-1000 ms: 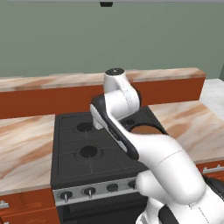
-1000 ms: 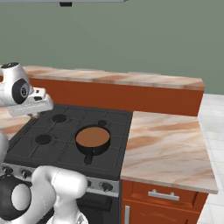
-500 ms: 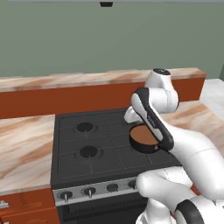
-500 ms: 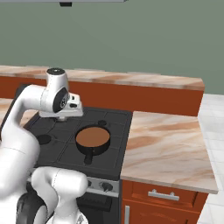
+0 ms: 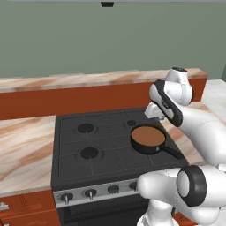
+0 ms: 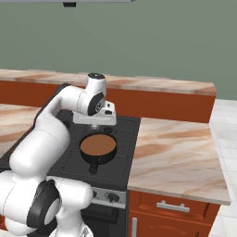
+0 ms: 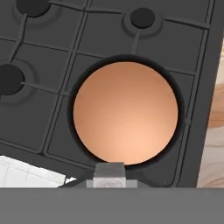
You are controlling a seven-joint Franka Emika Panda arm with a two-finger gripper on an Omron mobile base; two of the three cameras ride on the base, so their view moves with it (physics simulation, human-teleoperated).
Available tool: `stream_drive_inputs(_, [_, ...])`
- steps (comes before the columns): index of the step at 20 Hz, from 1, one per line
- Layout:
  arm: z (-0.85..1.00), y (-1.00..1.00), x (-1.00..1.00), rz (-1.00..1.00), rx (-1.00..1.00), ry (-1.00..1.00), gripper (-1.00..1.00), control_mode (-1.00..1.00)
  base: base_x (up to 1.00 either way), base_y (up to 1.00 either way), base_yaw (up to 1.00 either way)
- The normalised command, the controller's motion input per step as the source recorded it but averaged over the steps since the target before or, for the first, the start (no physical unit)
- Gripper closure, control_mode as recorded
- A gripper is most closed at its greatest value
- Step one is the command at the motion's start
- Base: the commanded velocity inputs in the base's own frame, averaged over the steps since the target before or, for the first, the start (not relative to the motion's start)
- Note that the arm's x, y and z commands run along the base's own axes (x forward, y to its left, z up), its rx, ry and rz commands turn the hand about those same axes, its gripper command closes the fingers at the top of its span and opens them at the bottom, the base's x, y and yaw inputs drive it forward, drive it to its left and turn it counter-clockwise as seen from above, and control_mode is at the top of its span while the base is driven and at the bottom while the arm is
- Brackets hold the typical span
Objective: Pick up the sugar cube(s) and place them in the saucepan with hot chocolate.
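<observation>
From my seat the end effector (image 6: 102, 129) is mostly hidden behind the white wrist housing in both base views; its tips hang over the far edge of the saucepan (image 6: 97, 147). In the hand view a small grey-white block sits pinched between the dark tips at the bottom edge, just below the saucepan's rim — that is the sugar cube (image 7: 109, 170), so the end effector is clenched on it. Its lower part is cut off there, and I cannot make out the cube in the base views.

The saucepan (image 5: 148, 138) is a round black pan holding a flat, smooth brown liquid; its straight black handle points toward the robot. It stands on the near right burner of the stove (image 5: 79, 141) — matte dark, with a grid of grates. Beside the stove lies the glossy marbled bench (image 6: 178, 152), over red-brown cabinets.
</observation>
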Motion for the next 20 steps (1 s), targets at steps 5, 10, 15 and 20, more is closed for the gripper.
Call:
stream_drive_inputs(5, [-0.38, -0.26, 0.46, -0.06, -0.1, 0.03, 1.0, -1.0, 0.0, 0.0, 0.0])
stream_drive_inputs(10, [-0.48, -0.04, 0.36, -0.03, -0.09, 0.0, 1.0, -1.0, 0.0, 0.0, 0.0])
stream_drive_inputs(15, [-0.26, 0.02, 0.12, 0.0, 0.0, 0.04, 1.0, -1.0, 0.0, 0.0, 0.0])
stream_drive_inputs(20, [-0.45, 0.0, 0.26, 0.0, -0.05, 0.03, 1.0, -1.0, 0.0, 0.0, 0.0])
